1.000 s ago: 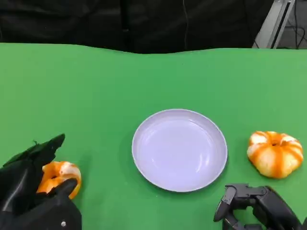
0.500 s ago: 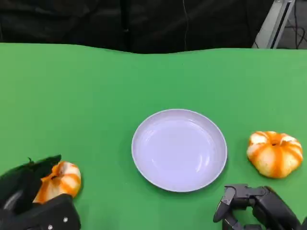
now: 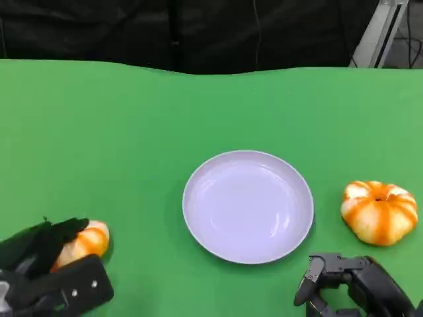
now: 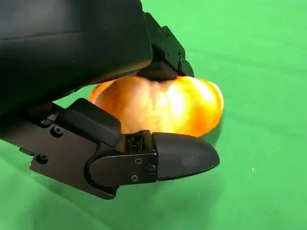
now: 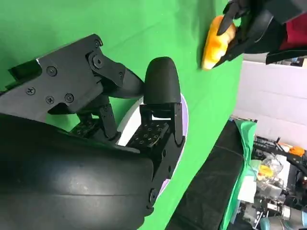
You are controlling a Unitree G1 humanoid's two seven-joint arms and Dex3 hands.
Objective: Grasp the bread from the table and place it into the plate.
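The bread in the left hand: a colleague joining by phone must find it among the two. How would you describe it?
On the green table, start at the white plate in the middle. Of the two orange-and-white breads flanking it, take the bread at the near left corner. Unlike the other bread, which lies free, the left hand has black fingers around it.

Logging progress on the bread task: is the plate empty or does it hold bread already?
Empty. The plate shows only bare white surface; both breads sit outside it.

No readable text, label, brand, number or sign appears in any view.
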